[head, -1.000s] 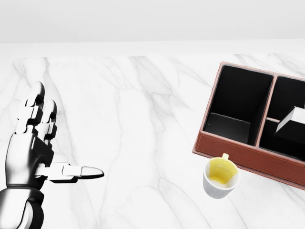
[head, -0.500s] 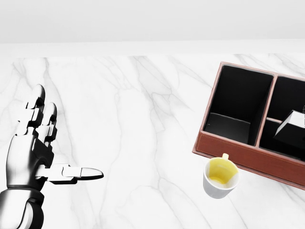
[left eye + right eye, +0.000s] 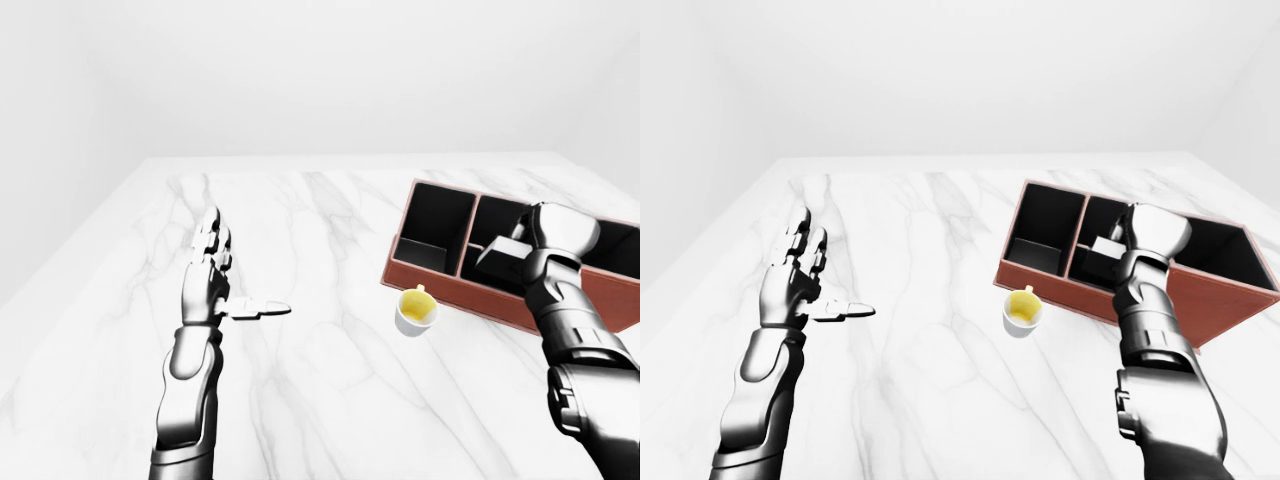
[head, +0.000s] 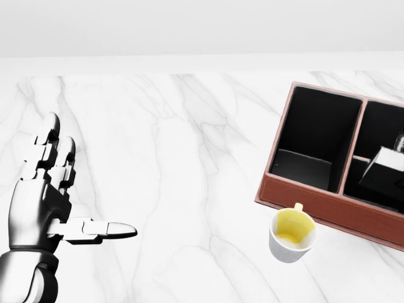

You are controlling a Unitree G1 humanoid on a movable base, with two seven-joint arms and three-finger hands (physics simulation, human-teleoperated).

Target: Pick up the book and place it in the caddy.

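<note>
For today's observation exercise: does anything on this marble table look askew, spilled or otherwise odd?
Only the book: it sits tilted in a middle compartment of the caddy, not flat, with the right hand above it. The cup stands upright, nothing spilled. The left hand hangs open, away from everything.

1. Caddy [image 4: 328,205] sits at three o'clock on the table [image 4: 177,139] in the head view.
2. Cup [image 4: 292,235] just beside the caddy's near wall, at five o'clock.
3. Book [image 4: 383,170] is inside a middle compartment.
4. Left hand [image 4: 47,202] at eight o'clock.
</note>
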